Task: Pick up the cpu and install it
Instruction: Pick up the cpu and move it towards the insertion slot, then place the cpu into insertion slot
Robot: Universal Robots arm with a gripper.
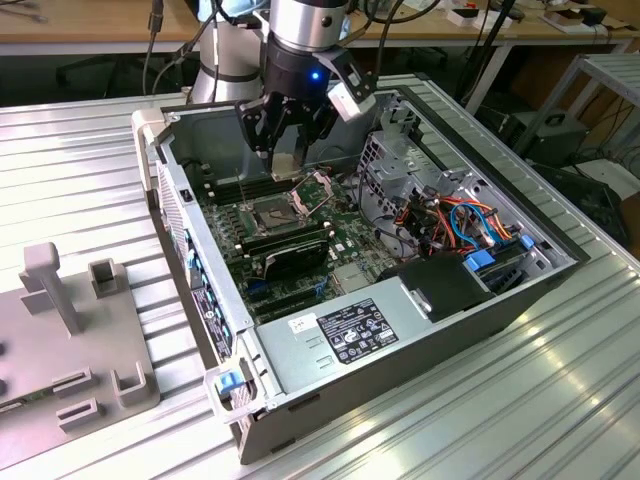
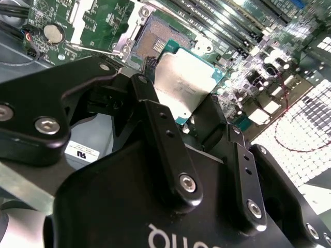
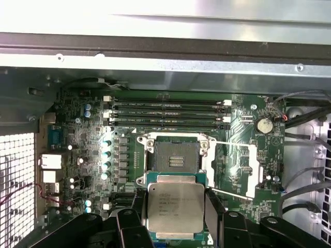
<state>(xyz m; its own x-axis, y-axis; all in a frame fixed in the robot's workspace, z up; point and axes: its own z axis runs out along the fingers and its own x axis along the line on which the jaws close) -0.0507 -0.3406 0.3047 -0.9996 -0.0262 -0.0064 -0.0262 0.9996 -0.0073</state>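
CPU (image 1: 284, 161) shows in the exterior view as a pale flat piece pinched between the fingers of the end effector (image 1: 283, 152), which hangs inside the open computer case (image 1: 176, 200) lying on the ribbed metal surface (image 1: 80, 140). Just below the end effector and a little toward the exterior view's left sits the socket (image 1: 268, 212), uncovered, with its hinged metal frame (image 1: 315, 190) swung up beside it.

In the second wrist view the CPU (image 2: 183, 82) is plain to see: a grey square with a green edge, clamped on two opposite sides by the black fingers (image 2: 160, 129). It is clear of the board, and the socket (image 2: 160, 39) lies beyond the fingertips, its contact field bare.

In the first wrist view the CPU (image 3: 175, 205) is held between the fingers (image 3: 213, 209) with its grey top toward the camera. The socket (image 3: 177, 157) is just ahead of the end effector and empty, the frame (image 3: 235, 170) folded out to one side of it, and the memory sticks (image 3: 165, 111) run in rows farther ahead.

By my reading the pick-up is done: the chip is in the grasp and off any support. The install is not. The chip is near the socket but not over it squarely or seated, and the frame is still open.
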